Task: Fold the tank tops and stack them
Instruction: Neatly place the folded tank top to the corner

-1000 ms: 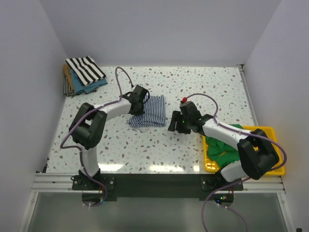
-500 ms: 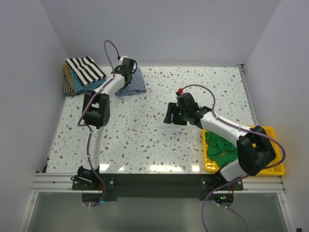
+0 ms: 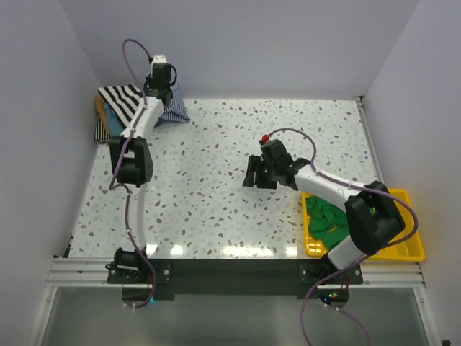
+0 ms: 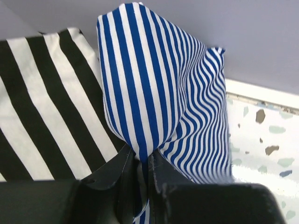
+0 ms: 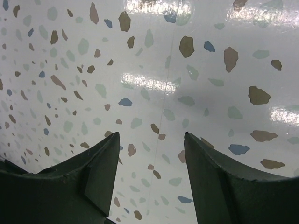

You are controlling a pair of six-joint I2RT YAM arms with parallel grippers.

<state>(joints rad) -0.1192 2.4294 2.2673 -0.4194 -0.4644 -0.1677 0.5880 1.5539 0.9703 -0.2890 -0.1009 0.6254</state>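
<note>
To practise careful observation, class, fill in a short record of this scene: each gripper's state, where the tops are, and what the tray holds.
left gripper: shut on the blue-striped top, far left corner
right gripper: open, empty, above bare table
pile: far left corner, black-and-white striped top uppermost
tray: yellow, near right, holds the green top

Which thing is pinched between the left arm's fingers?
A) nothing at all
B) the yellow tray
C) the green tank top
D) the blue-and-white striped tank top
D: the left wrist view shows the left fingers closed on a fold of the blue-and-white striped tank top, which hangs beside the black-and-white striped top.
</note>
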